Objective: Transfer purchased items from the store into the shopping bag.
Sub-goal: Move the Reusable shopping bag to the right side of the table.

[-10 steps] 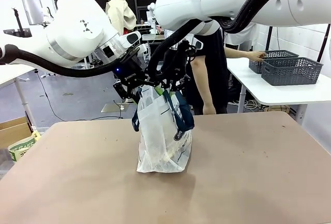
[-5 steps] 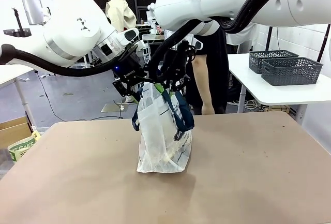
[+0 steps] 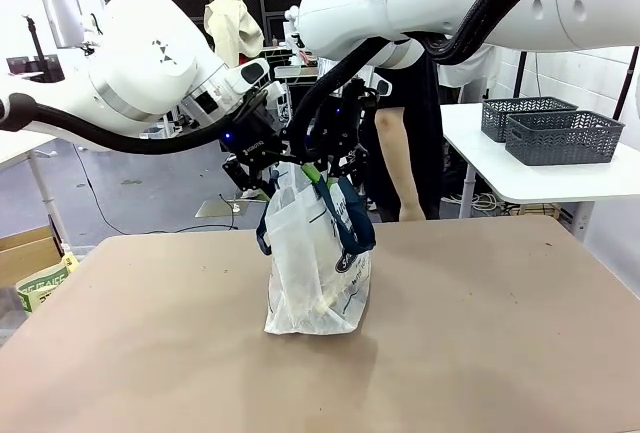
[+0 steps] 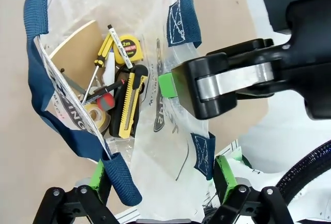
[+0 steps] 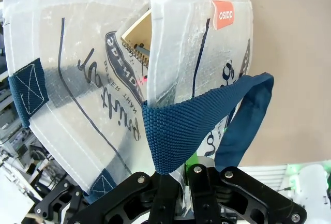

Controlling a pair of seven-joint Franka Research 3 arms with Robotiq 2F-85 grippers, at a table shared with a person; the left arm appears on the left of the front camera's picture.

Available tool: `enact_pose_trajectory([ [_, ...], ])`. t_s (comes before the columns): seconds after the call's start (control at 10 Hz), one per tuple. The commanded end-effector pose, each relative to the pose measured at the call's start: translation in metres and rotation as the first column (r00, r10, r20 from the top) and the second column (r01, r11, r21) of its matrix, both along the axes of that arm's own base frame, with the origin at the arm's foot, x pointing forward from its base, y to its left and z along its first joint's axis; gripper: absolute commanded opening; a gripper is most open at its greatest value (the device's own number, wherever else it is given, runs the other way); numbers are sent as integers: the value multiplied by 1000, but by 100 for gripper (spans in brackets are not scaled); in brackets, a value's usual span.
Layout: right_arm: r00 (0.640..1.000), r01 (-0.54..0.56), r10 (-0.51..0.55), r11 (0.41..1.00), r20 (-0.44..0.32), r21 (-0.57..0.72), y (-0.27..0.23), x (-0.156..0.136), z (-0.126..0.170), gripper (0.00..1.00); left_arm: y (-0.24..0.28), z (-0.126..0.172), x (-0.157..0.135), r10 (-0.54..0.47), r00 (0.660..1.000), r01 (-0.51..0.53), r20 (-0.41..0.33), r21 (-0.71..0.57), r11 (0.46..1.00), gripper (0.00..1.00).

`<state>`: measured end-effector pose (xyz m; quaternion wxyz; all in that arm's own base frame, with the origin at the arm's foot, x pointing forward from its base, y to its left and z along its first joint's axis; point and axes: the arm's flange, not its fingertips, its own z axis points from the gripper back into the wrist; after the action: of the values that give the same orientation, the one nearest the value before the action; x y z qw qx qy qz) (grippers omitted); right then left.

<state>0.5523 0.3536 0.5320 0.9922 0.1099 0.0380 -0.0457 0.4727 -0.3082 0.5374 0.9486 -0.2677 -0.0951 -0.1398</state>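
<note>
The shopping bag (image 3: 318, 263), whitish plastic with navy straps and lettering, stands in the middle of the brown table. My right gripper (image 3: 322, 168) is shut on the plastic rim at the bag's top and holds it up. My left gripper (image 4: 160, 168) is open, its green pads (image 4: 98, 175) either side of the bag's rim. Inside the bag lie purchased items: a yellow tape measure (image 4: 126, 47), a yellow and black knife (image 4: 129, 105), screwdrivers and a tan cardboard pack (image 4: 77, 53). The store, a dark grey lattice basket (image 3: 565, 136), sits far right.
The basket stands on a white side table (image 3: 540, 178) with a second basket (image 3: 520, 113) behind it. A person (image 3: 405, 153) stands at the far table edge behind my arms. A cardboard box (image 3: 30, 253) is on the floor at the left.
The person's hand has left the far basket and drawn back to the body. My left gripper has shifted slightly at the bag's rim; the right grip holds still.
</note>
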Motion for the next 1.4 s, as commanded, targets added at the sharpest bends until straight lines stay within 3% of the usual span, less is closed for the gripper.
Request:
enact_pose_trajectory([
  [0.0, 1000, -21, 21, 999, -17, 36, 2, 2, 0, 0, -5, -10, 3, -39, 999, 39, -10, -4, 999, 100],
  [1.0, 998, -49, 51, 997, -32, 62, 2, 4, -8, 0, -25, -12, 40, 12, 1000, -12, 0, 120, 993, 100],
  [1.1, 998, -51, 53, 997, -33, 65, 3, 3, -9, 0, -24, -12, 40, 21, 1000, -23, 15, 142, 990, 93],
  [1.3, 998, -52, 54, 996, -33, 68, 3, 3, -9, 0, -26, -12, 37, 29, 999, -32, 22, 159, 987, 54],
])
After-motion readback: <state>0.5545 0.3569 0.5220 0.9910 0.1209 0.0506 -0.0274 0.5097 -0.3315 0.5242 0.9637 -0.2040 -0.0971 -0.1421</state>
